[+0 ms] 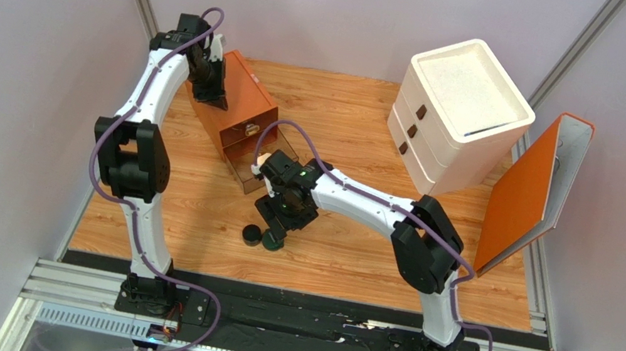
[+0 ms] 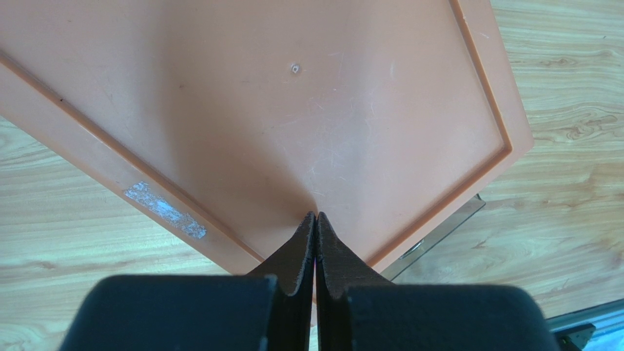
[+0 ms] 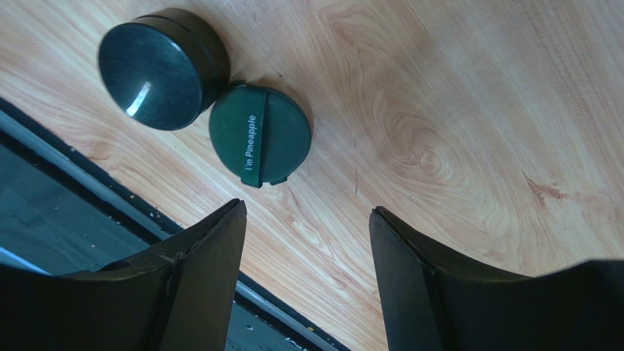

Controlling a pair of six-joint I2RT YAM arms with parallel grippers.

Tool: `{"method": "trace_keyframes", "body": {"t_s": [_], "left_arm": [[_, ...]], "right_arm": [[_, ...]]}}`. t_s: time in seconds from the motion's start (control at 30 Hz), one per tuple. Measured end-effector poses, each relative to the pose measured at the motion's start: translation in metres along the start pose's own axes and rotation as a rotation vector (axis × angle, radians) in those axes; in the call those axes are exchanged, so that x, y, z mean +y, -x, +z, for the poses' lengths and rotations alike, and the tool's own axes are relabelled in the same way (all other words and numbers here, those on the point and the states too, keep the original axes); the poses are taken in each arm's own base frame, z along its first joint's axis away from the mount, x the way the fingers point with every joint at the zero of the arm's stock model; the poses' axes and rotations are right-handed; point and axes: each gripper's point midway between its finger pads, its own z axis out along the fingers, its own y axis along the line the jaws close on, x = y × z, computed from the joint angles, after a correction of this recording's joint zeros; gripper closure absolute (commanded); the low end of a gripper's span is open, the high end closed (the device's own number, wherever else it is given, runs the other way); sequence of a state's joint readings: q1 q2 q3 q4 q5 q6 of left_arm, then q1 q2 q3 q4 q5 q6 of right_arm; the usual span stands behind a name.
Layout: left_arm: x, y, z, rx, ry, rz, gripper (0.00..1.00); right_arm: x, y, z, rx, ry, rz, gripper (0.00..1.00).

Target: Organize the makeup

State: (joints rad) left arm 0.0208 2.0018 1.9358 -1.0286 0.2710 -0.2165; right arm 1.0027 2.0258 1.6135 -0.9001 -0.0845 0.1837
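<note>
The wooden counter (image 1: 365, 117) carries a white drawer unit (image 1: 461, 114) at the far right, with an orange panel (image 1: 528, 197) propped on edge beside it; at the far left is the orange drawer box (image 1: 237, 110), its clear drawer (image 1: 267, 173) pulled out toward the middle. Something small and pale sits at that drawer, too small to name.

The left arm (image 1: 146, 110) reaches over the box; the left jaws are clenched together on nothing, tips down at the box's flat top.

The right arm (image 1: 378, 210) stretches to the near middle; the right jaws stand released with only bare wood between them, near the compact and the puff but not around either.

The black compact (image 3: 157, 66) and the dark green puff (image 3: 260, 135) lie flat just beside each other, rims touching or nearly so, near the counter's front edge.

Both look light, the black one rigid and glossy, so likely slick, the green one matte and soft; the low rims give little height to pinch. A grip across the green one's width, jaws low against the wood, seems best; its neighbour crowds one side, so one finger could knock the black compact.
</note>
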Motion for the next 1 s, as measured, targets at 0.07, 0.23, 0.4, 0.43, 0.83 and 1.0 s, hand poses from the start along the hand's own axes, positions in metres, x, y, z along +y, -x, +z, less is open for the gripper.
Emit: {"method": "trace_keyframes", "body": {"t_s": [0.07, 0.23, 0.4, 0.43, 0.83, 1.0], "left_arm": [[0.000, -0.001, 0.000, 0.000, 0.000, 0.003, 1.00], [0.001, -0.001, 0.000, -0.002, 0.001, 0.007, 1.00], [0.000, -0.001, 0.000, -0.006, -0.001, 0.009, 1.00], [0.000, -0.001, 0.000, -0.007, -0.001, 0.009, 1.00], [0.001, -0.001, 0.000, -0.008, -0.002, 0.012, 1.00], [0.001, -0.001, 0.000, -0.009, -0.002, 0.012, 1.00]], "right_arm": [[-0.001, -0.002, 0.006, 0.015, -0.004, 0.002, 0.35], [0.000, 0.006, 0.014, 0.013, 0.001, 0.001, 0.36], [0.005, 0.020, 0.026, 0.005, 0.023, -0.004, 0.38], [0.006, 0.020, 0.028, 0.010, 0.027, -0.006, 0.41], [0.007, 0.014, 0.039, 0.048, 0.045, -0.015, 1.00], [0.003, 0.016, 0.038, 0.040, 0.020, -0.014, 1.00]]}}
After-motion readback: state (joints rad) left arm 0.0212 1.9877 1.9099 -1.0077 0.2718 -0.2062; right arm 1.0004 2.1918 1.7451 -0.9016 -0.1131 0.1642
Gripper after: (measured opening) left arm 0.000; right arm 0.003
